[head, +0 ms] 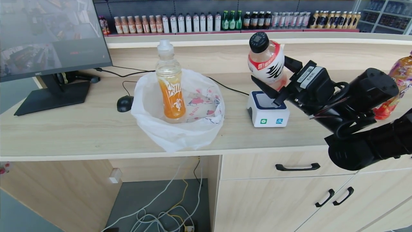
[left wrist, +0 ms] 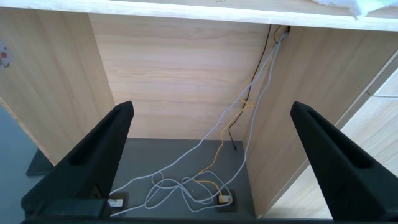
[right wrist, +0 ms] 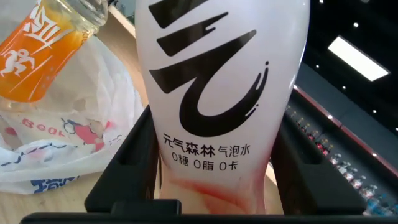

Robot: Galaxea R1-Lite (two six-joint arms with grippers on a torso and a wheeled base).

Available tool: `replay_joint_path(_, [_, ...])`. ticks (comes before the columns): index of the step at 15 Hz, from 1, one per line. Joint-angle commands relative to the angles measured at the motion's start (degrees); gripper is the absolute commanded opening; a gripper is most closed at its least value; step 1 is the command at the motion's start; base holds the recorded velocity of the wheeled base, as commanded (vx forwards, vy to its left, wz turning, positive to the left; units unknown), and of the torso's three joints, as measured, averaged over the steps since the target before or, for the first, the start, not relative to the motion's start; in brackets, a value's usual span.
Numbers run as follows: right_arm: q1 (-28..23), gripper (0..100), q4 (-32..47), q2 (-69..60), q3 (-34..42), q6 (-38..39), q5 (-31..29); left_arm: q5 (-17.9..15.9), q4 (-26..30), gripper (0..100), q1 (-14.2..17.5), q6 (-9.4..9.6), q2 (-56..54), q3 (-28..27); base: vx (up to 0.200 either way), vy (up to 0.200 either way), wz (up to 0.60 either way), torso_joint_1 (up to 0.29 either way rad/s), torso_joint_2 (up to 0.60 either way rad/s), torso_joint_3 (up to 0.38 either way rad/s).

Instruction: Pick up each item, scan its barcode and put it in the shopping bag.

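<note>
My right pincer (head: 273, 82) is clamped on the white bottle (head: 266, 61), which tilts just above the scanner (head: 267, 112). The shopping bag (head: 180, 132) sits off to its left. My left pincer (left wrist: 212, 112) gapes apart, seemingly beneath the counter (left wrist: 186, 9).

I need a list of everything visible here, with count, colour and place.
shopping bag: one, white, middle of counter
orange drink bottle: one, orange, upright in the bag
barcode scanner: one, white and blue, right of bag
white bottle: one, black cap, above the scanner
labelled bottle: one, amber and red, right edge of counter
mouse: one, black, left of bag
monitor: one, black, far left
shelf bottles: many, mixed colours, back shelf
left pincer: one, black, open, below counter height
right pincer: one, black, shut on white bottle
</note>
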Motion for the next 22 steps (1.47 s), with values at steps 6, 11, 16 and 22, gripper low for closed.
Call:
replay_joint_path(6, [-1.5, 0, -0.8, 2.8, 0.4, -3.9, 3.2, 0.0, 0.0, 100, 0.0, -0.01, 0.0, 0.0, 0.000, 0.000, 0.00, 0.000, 0.00, 0.000])
replay_joint_path(11, [-3.6, 0, -0.7, 3.5, -1.2, -4.1, 6.1, 0.0, 0.0, 100, 0.0, -0.01, 0.0, 0.0, 0.000, 0.000, 0.00, 0.000, 0.00, 0.000])
replay_joint_path(16, [-4.4, 0, -0.9, 4.3, -1.3, -4.9, 9.2, 0.0, 0.0, 100, 0.0, -0.01, 0.0, 0.0, 0.000, 0.000, 0.00, 0.000, 0.00, 0.000])
replay_joint_path(22, [-6.7, 0, -1.5, 5.7, -1.2, -5.7, 11.8, 0.0, 0.0, 100, 0.0, -0.01, 0.0, 0.0, 0.000, 0.000, 0.00, 0.000, 0.00, 0.000])
